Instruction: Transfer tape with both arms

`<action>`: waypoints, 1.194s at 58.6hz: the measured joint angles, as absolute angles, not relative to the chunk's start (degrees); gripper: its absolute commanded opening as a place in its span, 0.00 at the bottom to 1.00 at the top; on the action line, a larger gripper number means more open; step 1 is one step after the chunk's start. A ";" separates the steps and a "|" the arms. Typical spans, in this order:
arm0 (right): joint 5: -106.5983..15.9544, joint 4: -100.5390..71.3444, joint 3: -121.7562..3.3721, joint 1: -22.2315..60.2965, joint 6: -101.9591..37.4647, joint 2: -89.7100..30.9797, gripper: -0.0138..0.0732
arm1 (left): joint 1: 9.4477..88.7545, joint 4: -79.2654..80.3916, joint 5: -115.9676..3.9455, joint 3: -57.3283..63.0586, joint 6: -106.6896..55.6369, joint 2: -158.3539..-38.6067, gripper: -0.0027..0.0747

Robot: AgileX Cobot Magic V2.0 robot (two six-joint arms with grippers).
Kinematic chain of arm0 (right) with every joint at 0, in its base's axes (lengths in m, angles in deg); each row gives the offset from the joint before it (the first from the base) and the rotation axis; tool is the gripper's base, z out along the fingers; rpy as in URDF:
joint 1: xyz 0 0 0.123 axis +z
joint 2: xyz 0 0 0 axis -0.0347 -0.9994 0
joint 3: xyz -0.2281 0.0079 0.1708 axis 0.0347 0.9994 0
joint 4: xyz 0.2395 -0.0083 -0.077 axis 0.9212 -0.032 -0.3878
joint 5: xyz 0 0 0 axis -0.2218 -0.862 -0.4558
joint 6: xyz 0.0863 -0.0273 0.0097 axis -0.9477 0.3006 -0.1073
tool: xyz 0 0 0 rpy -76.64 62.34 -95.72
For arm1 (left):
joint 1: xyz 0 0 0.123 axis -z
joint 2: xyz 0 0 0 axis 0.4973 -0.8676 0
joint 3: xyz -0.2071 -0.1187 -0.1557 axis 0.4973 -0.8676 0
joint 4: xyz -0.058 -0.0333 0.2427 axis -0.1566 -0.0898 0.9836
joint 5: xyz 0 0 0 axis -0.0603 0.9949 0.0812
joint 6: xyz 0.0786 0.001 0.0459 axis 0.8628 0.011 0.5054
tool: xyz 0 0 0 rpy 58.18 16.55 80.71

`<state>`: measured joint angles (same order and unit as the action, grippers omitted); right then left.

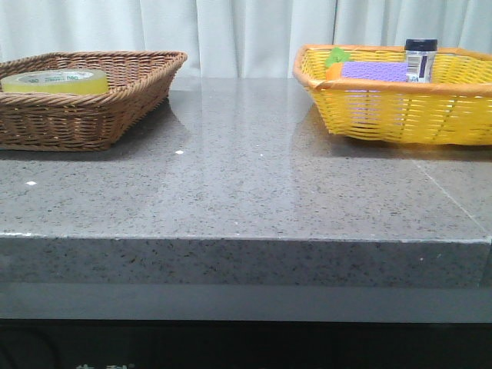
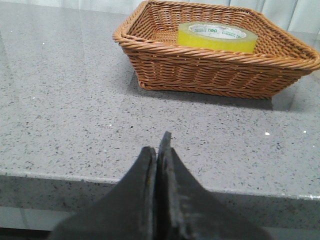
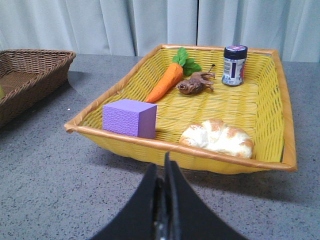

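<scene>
The yellow tape [image 1: 55, 81] lies flat inside the brown wicker basket [image 1: 115, 104] at the table's back left; in the left wrist view the tape [image 2: 217, 37] shows its white core rim with green letters. My left gripper [image 2: 159, 145] is shut and empty, hanging over the table's front edge, well short of that brown wicker basket [image 2: 200, 75]. Over the grey tabletop, my right gripper [image 3: 162, 167] is also shut with nothing held, just in front of the yellow basket [image 3: 175, 152]. Neither arm shows in the front view.
The yellow basket [image 1: 400, 115] at the back right holds a purple block [image 3: 129, 118], a toy carrot [image 3: 166, 82], a bread roll [image 3: 216, 138], a brown toy [image 3: 195, 83] and a dark-lidded jar [image 3: 234, 65]. A grey speckled tabletop [image 1: 246, 184] lies between the baskets. Curtains hang behind.
</scene>
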<state>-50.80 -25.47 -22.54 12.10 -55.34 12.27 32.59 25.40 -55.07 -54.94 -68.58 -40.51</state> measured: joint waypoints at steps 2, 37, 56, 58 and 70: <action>-50.80 -25.47 -22.54 12.10 -55.34 12.27 0.08 | 32.59 25.40 -55.07 -54.94 -68.58 -40.51 0.01; -50.80 -25.47 -22.54 12.10 -55.34 12.27 0.08 | 32.59 25.40 -55.17 -54.94 -68.58 -40.51 0.01; -44.59 -24.69 -14.13 9.87 -51.75 16.45 0.08 | 32.59 25.40 -55.17 -54.94 -68.58 -40.51 0.01; -43.49 -24.43 -12.61 9.09 -51.75 17.98 0.08 | 32.59 25.40 -55.17 -54.94 -68.58 -40.51 0.01; -41.34 -23.13 -2.91 4.36 -51.45 28.34 0.08 | 32.59 25.40 -55.17 -54.94 -68.58 -40.51 0.01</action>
<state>-41.34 -23.13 -2.91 4.36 -51.45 28.34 32.59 25.40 -55.17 -54.94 -68.58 -40.51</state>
